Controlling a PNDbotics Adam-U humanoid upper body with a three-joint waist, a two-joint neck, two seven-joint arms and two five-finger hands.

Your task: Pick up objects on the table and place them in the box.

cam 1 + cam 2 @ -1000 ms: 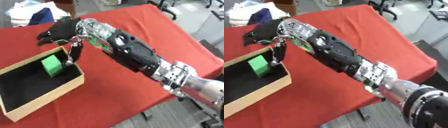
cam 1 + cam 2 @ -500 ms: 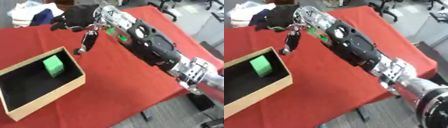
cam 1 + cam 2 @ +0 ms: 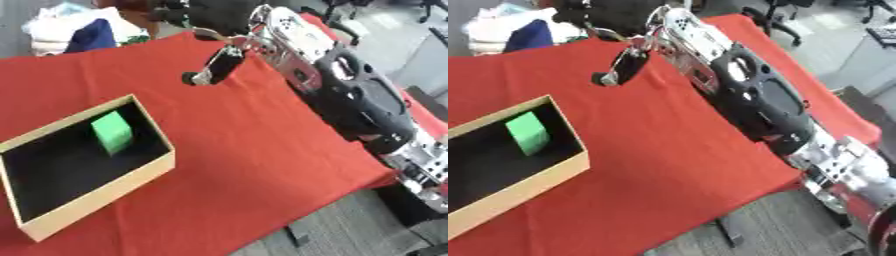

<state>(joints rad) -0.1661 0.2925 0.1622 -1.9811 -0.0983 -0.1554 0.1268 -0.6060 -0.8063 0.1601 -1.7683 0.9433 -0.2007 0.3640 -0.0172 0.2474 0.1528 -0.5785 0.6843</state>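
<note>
Inside the box [image 3: 96,182] lies a green block [image 3: 112,131].

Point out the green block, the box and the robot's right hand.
green block [image 3: 112,132]: left eye view, on its front face, inside the box.
box [image 3: 109,192]: left eye view, on its tan outer wall.
right hand [image 3: 219,15]: left eye view, on the dark back of the hand, at the table's far edge.
</note>
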